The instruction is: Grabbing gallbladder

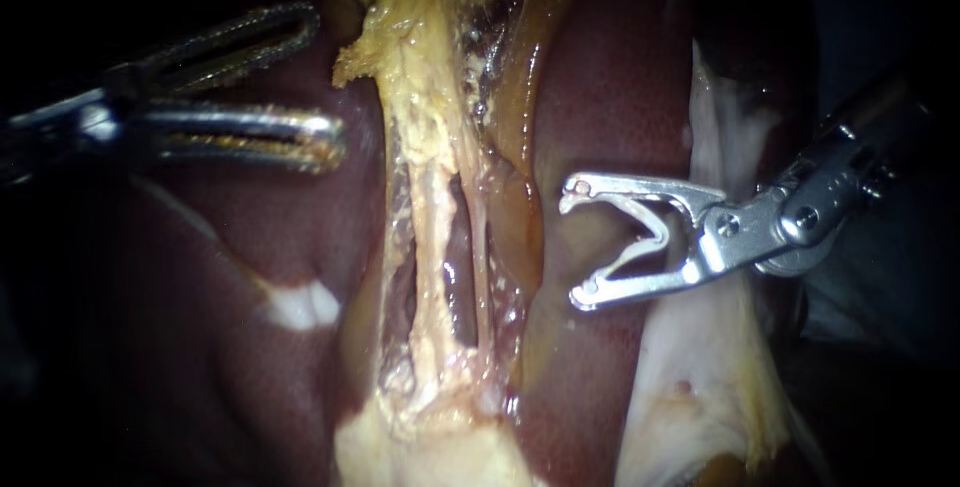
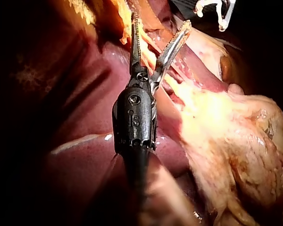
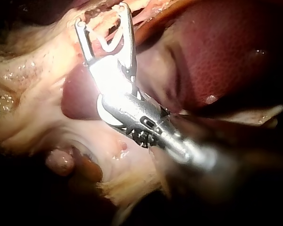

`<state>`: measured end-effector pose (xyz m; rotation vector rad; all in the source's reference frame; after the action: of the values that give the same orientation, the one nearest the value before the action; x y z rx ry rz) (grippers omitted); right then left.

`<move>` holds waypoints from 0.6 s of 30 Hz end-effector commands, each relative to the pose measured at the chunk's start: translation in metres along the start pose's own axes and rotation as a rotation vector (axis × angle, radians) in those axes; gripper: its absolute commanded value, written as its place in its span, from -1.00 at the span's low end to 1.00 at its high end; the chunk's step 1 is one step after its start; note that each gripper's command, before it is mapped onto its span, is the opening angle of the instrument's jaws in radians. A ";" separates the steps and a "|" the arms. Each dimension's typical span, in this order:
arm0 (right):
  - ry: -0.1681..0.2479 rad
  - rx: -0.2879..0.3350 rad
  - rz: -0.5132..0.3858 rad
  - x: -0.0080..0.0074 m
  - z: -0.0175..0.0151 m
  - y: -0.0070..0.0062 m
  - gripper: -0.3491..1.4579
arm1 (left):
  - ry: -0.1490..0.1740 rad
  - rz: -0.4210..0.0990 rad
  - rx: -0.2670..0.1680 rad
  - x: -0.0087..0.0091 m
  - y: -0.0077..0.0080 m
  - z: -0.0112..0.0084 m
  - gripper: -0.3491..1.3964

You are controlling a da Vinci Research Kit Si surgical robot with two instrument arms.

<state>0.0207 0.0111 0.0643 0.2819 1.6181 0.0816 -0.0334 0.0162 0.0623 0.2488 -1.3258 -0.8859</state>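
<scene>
A strip of pale yellow gallbladder tissue (image 1: 412, 57) runs down the middle between the dark red liver lobes (image 1: 610, 87). Lower down it splits into two thin tubes (image 1: 432, 237) with gaps between them. My left instrument (image 1: 326, 77) has dark, slotted jaws that stand open just left of the strip, with nothing between them. In the left wrist view the left instrument (image 2: 160, 21) spreads its jaws over the yellow tissue (image 2: 212, 108). My right instrument (image 1: 575, 245), silver, holds its jaws open over the liver to the right of the tubes. The right instrument (image 3: 101, 15) holds an open white clip.
A white sheet of tissue (image 1: 700, 347) hangs at the right under my right instrument's shaft. A pale patch (image 1: 300, 305) marks the left liver lobe. Amber fluid (image 1: 520, 197) glistens beside the tubes. My right instrument's jaws (image 2: 216, 12) show ahead of my left instrument.
</scene>
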 end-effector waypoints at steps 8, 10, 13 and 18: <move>0.000 -0.001 0.000 0.0000 0.0000 0.0000 0.05 | 0.024 -0.061 -0.023 0.0001 0.0011 0.0039 0.04; 0.000 -0.001 0.000 0.0000 0.0000 0.0000 0.05 | 0.029 -0.061 -0.027 0.0002 0.0014 0.0045 0.04; 0.000 0.000 0.000 0.0000 0.0001 0.0000 0.05 | 0.042 -0.066 -0.034 0.0003 0.0018 0.0051 0.04; -0.001 -0.003 0.000 0.0001 0.0000 -0.0001 0.05 | 0.048 -0.065 -0.052 0.0007 0.0026 0.0049 0.10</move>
<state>0.0207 0.0110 0.0642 0.2801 1.6168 0.0831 -0.0366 0.0190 0.0660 0.2675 -1.2486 -0.9662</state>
